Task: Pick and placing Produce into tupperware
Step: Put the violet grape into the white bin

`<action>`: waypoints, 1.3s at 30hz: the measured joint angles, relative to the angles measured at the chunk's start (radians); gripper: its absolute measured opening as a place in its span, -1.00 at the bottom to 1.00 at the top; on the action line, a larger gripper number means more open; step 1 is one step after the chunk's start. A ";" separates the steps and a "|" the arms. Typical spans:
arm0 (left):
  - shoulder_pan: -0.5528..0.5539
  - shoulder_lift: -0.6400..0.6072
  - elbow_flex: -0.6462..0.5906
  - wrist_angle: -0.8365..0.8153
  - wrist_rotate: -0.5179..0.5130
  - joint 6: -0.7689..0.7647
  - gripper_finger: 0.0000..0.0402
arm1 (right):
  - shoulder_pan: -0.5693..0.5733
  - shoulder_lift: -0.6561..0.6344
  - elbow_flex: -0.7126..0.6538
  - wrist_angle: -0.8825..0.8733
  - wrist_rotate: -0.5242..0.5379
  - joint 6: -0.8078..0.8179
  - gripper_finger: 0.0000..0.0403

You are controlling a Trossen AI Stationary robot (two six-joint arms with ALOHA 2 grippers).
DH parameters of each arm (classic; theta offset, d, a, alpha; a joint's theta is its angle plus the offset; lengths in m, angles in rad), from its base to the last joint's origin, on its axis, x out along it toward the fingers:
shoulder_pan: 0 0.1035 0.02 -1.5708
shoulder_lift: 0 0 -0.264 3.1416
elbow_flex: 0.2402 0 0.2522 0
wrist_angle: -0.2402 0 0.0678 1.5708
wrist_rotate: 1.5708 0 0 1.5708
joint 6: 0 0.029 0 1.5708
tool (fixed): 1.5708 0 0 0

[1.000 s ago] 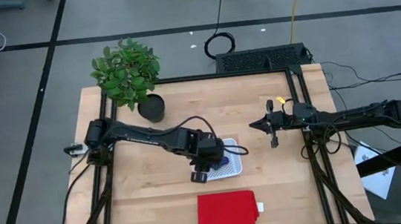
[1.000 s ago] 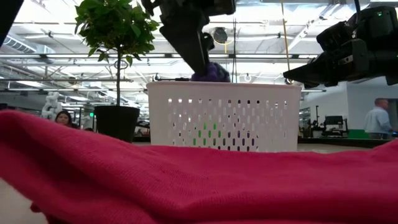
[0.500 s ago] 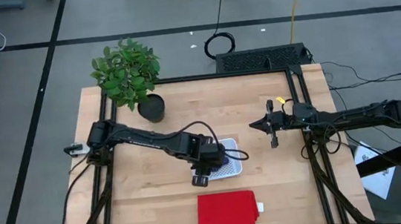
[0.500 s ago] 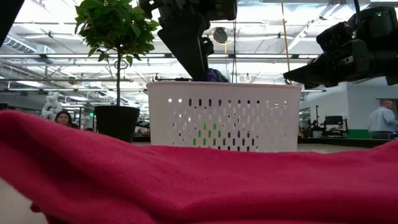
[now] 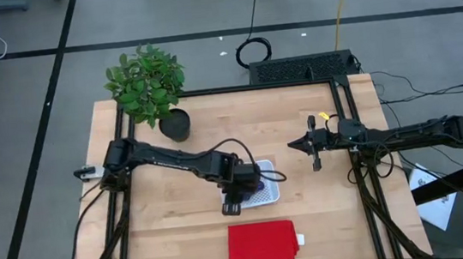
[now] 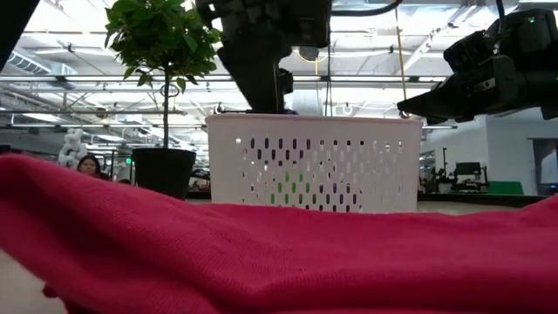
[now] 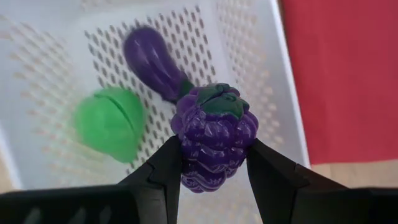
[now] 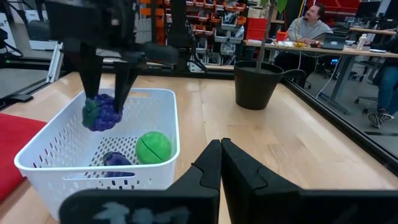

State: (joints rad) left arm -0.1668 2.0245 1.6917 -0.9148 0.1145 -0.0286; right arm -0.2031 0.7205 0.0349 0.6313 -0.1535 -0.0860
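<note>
From above, the left gripper [image 5: 239, 187] is seen over the white basket [image 5: 266, 196], between the potted plant [image 5: 149, 86] and the red cloth [image 5: 262, 243]. The right gripper [image 5: 293, 145] is held apart, near the table's right edge.

In the low view, the left gripper [image 6: 261, 83] is lowered into the basket [image 6: 314, 161], and the grapes are hidden behind its wall.

In the left wrist view, the purple grapes [image 7: 214, 137] are clamped between the two fingers [image 7: 165, 168], above the basket floor [image 7: 56, 99]. Under them the eggplant [image 7: 152, 62] and the green fruit [image 7: 111, 123] are lying.

In the right wrist view, the right gripper's fingers [image 8: 214, 163] are pressed together with nothing between, and the grapes [image 8: 102, 112] are seen inside the basket rim [image 8: 93, 163].
</note>
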 joint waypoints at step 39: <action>-0.031 0.051 0.001 -0.008 -0.100 -0.289 -0.29 | 0.000 -0.001 0.000 0.003 0.000 0.014 -1.00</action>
State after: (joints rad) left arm -0.1978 2.0754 1.6924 -0.9226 0.0150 -0.3178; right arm -0.2031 0.7200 0.0347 0.6338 -0.1537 -0.0719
